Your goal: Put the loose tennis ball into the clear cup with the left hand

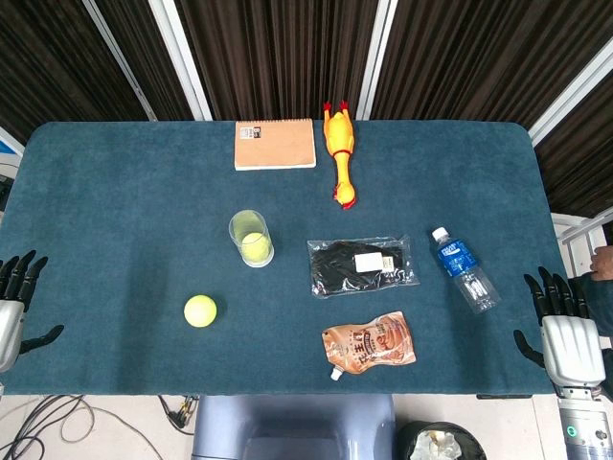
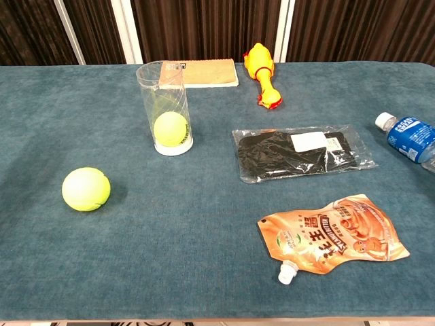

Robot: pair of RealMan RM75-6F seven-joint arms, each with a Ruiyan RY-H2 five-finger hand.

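Basically nothing done yet. Left hand (image 1: 17, 287) sits over the table's (image 1: 96, 192) left end, well apart from the cup, fingers spread, holding nothing. Loose tennis ball (image 1: 200, 310) lies on the cloth, left of and nearer the robot than the clear cup (image 1: 251, 238). Cup stands upright and already has one ball (image 2: 170, 128) at the bottom. Right of the cup: black packet (image 1: 362, 265), orange pouch (image 1: 370, 346), water bottle (image 1: 464, 268). Right hand (image 1: 565, 321) is over the right end, fingers also spread, empty. Left to do: reach, grasp, carry, drop in.
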